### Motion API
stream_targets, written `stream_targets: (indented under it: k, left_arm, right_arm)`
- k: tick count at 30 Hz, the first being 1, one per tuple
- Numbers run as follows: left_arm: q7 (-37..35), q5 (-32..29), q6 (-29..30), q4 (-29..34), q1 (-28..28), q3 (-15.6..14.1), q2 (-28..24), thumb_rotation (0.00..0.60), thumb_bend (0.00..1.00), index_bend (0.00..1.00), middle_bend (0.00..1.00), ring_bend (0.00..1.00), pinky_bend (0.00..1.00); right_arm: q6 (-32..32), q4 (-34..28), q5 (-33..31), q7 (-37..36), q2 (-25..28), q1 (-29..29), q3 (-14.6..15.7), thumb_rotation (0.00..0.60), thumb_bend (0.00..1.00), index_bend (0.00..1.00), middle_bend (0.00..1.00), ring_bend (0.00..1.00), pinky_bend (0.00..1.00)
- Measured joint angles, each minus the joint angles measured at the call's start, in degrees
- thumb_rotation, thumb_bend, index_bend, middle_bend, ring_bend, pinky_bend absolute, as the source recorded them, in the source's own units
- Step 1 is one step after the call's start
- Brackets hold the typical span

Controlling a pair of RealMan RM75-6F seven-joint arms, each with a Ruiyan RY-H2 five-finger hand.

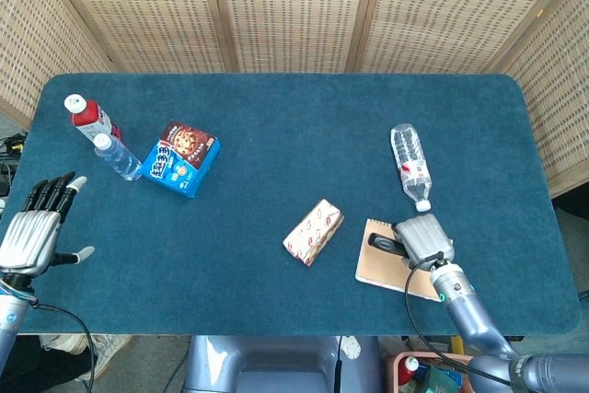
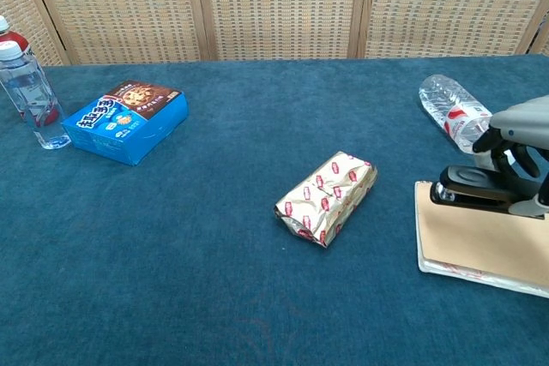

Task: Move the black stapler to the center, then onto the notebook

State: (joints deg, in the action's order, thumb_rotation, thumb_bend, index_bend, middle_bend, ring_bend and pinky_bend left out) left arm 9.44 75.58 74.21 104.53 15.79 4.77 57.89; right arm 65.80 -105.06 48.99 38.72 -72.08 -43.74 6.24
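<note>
Stapler gripped in right hand, hovering just over the far-left corner of the notebook, apparently not set down yet. Fingers wrapped over the top and down the far side, nose of the thing poking out toward the foil snack pack. Same story from the head view: right hand over the notebook's far-right part, black tip of the stapler peeking out.

Left hand off at the table's left edge, fingers spread, holding nothing.

Handling guess: rigid, dense little lump, metal guts, so heavier than it looks and not fragile. Smooth casing, probably a bit slippery. Hinged top could flap if grabbed by the arm alone, so best clamped across the body near the middle, top and base squeezed together. Pretty much the current grip.

Notebook probably light and easy to shove, so worth lowering straight down.
</note>
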Motion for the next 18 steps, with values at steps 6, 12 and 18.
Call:
stream_targets:
  k: [6,12,18]
  left_arm:
    - [-0.45,-0.27,-0.95,0.03,0.23,-0.03,-0.18,0.6,0.05,0.0,0.0,0.0,0.0]
    - [-0.71,-0.71,-1.78,-0.04,0.5,0.0,-0.23,0.6,0.05,0.0,0.0,0.0,0.0]
    - [-1.0,-0.92,-2.06,-0.06,0.56,0.05,-0.33,0.6,0.05,0.0,0.0,0.0,0.0]
  right_arm:
    - [-2.11,3.71,1.1,0.16,-1.86,0.88,0.34,0.6,0.41,0.57,0.62,0.54,0.59]
    - [-5.91,6.28,0.96,0.89,-2.31,1.26,1.28,0.6,0.0,0.08,0.07,0.05,0.1]
    - [-6.5,5.72,1.86,2.09,-0.78,1.62,1.74,0.6,0.0,0.01,0.0,0.0,0.05]
